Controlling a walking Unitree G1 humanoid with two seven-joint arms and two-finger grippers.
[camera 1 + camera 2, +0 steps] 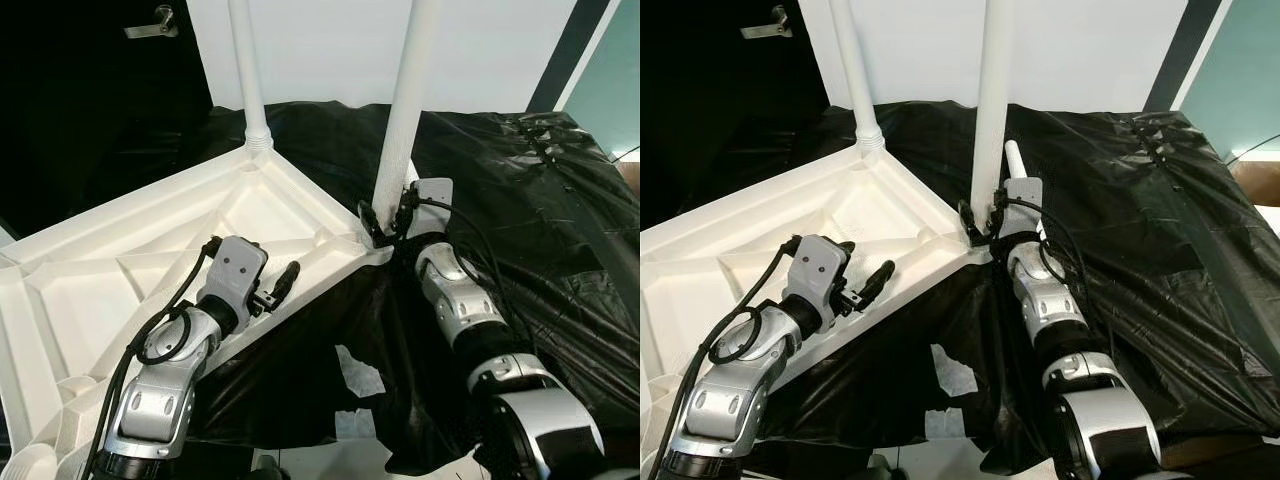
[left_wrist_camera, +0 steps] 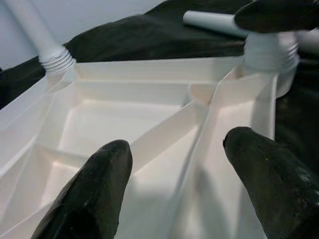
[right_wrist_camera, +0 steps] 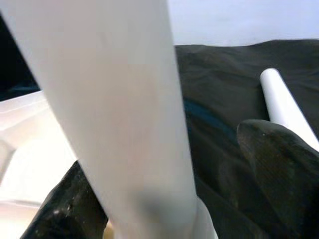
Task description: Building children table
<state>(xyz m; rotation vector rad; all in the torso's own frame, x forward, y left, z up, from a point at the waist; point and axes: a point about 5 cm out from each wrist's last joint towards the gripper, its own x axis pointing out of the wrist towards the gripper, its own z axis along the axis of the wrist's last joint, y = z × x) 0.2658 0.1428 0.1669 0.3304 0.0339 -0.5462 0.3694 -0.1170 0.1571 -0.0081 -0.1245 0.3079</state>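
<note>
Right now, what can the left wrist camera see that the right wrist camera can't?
Left wrist view: the open left pincer over the ribbed underside of the upside-down tabletop, plus the far leg standing in its corner, threads showing. Right wrist view: a close-up of the near leg, with the right pincer open around its smooth shaft. Both: the near leg, the spare leg lying on the black sheet, and some tabletop.
</note>
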